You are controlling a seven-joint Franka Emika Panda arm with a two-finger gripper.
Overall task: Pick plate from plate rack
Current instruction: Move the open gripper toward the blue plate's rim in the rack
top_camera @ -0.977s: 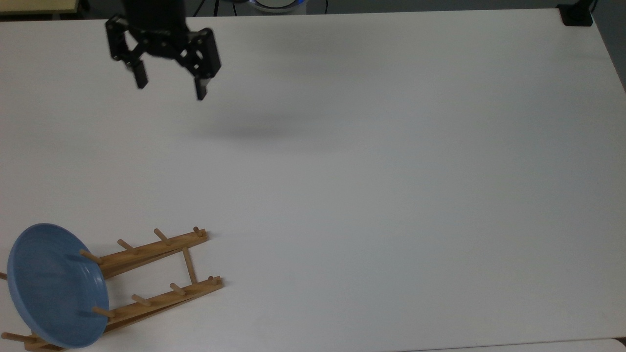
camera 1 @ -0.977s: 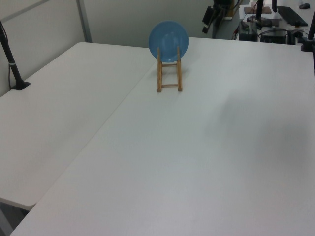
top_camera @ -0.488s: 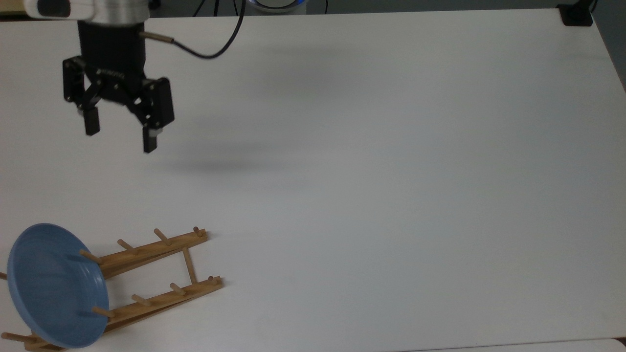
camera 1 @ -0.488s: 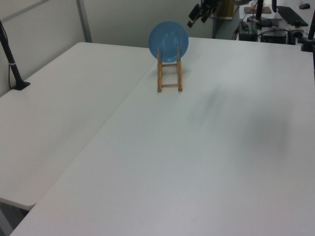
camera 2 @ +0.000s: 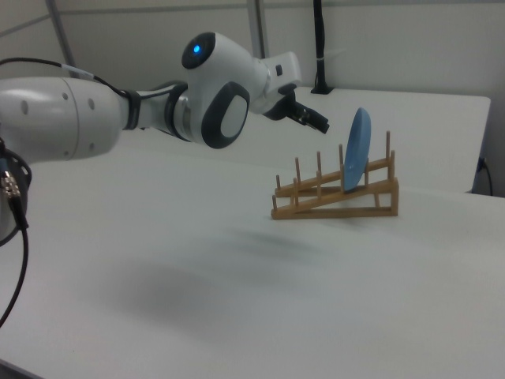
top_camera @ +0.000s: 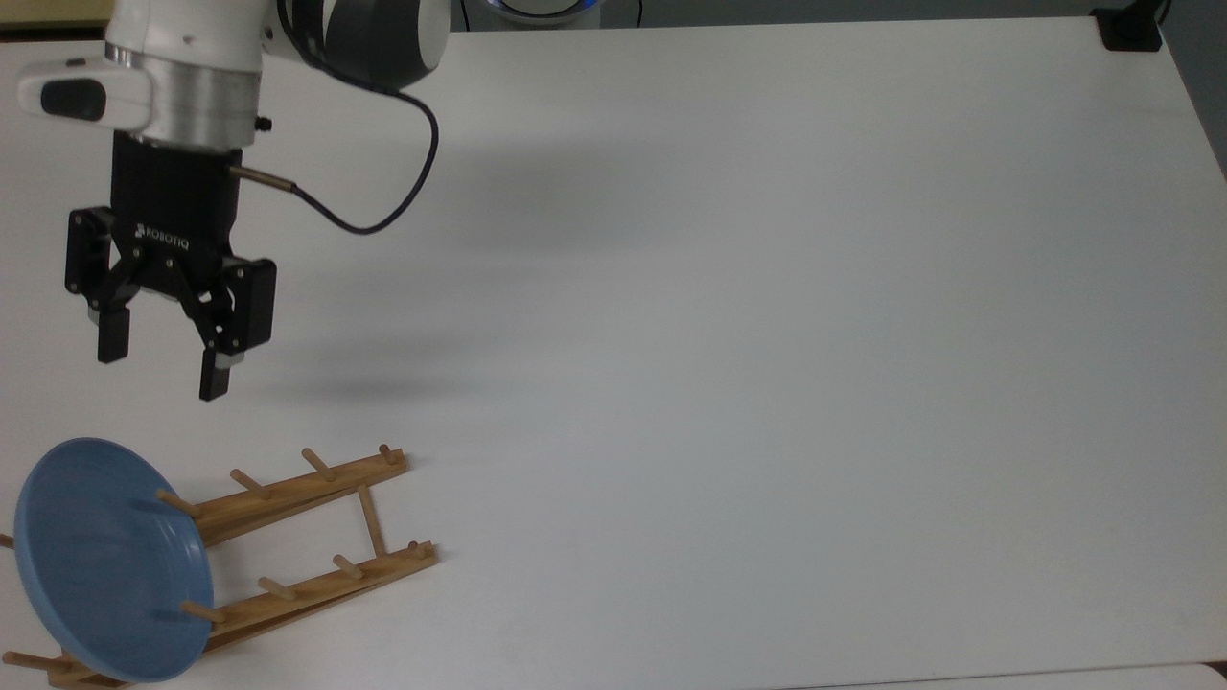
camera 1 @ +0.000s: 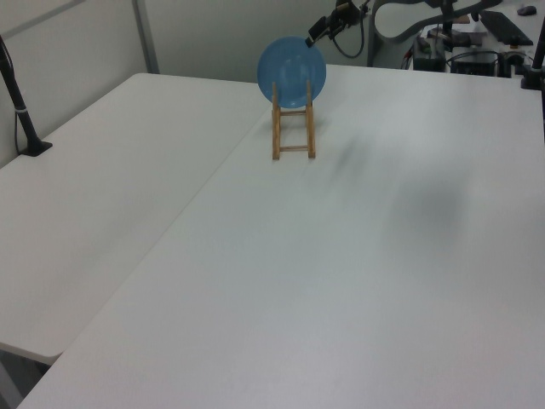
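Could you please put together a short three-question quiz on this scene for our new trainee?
1. True or false: the hand already grips the plate.
2. Multiple choice: how does the plate sit in the plate rack? A) flat on the table beside it; B) standing on edge between pegs at the raised end; C) lying across the low end.
3. Fill in: in the top view, the hand hangs ____ the plate in the picture, with bare table between them.

Key:
1. False; its fingers are spread and apart from the plate.
2. B
3. above
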